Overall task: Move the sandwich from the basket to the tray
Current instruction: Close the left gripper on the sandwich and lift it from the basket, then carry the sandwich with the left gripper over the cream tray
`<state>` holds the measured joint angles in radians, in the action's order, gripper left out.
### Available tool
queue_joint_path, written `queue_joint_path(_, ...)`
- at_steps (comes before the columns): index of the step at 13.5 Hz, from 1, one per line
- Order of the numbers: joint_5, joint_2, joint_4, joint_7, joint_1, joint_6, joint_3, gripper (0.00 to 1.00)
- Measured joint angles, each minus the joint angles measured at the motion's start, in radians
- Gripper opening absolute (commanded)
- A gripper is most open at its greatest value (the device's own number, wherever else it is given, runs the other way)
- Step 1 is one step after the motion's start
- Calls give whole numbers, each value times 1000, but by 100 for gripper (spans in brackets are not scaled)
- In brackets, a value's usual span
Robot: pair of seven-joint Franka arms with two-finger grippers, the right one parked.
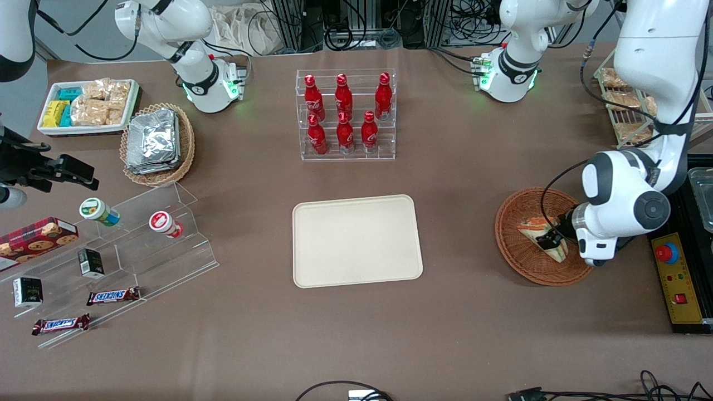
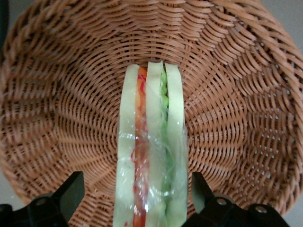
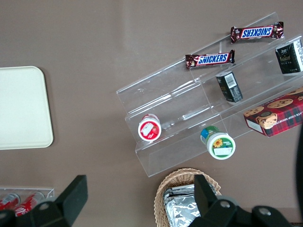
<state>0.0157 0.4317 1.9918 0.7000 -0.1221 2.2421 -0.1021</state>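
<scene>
Looking from the front: the small triangular wedge sandwich point(image 1: 539, 233) of pale white bread with orange-red and green filling lies inside the round, shallow, reddish-brown woven wicker basket point(image 1: 521, 262), toward the working arm's end of the brown bench point(image 1: 473, 178).
Tool position: the working arm's black two-finger tool point(image 1: 551, 240) is down in the basket at the sandwich.
Destination: the flat rectangular cream-beige plastic tray point(image 1: 356, 240) with rounded corners sits at mid-bench, well apart from the basket, with nothing on it.
Seeing from the left wrist: the sandwich point(image 2: 150, 151) stands on edge between the fingers point(image 2: 68, 194), its layers facing the camera and a clear film wrapped around it.
Tool state: the tool point(image 2: 137, 191) is spread wide, one finger to each side of the outer bread slices, with a gap showing on both sides, so nothing is gripped yet.
Handling judgement: it looks light and soft, easily squashed, and the film is probably slippery.
Grip judgement: closing gently across the two flat bread faces, near the thick end, seems safest.
Seeing from the right wrist: only one end of the tray point(image 3: 23, 106) shows; no sandwich.
</scene>
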Motion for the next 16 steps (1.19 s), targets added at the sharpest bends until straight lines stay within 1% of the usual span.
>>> queue_joint_path(2,0,19,0,1,1,35,-2,7)
queue_joint_path(3,0,22,-1,2,2,41,-3,0)
queue_joint_path(7,0,8,-56,1,24,36,-7,0)
queue_joint_path(8,-4,-4,-80,-4,26,10,-8,0)
queue_joint_path(10,-33,-29,-186,-40,42,-141,-12,0)
queue_joint_path(13,-45,-33,-444,-125,81,-433,-26,0)
queue_joint_path(14,-45,-29,-514,-168,92,-486,-47,0)
queue_joint_path(16,-45,-13,-577,-261,108,-513,-117,0)
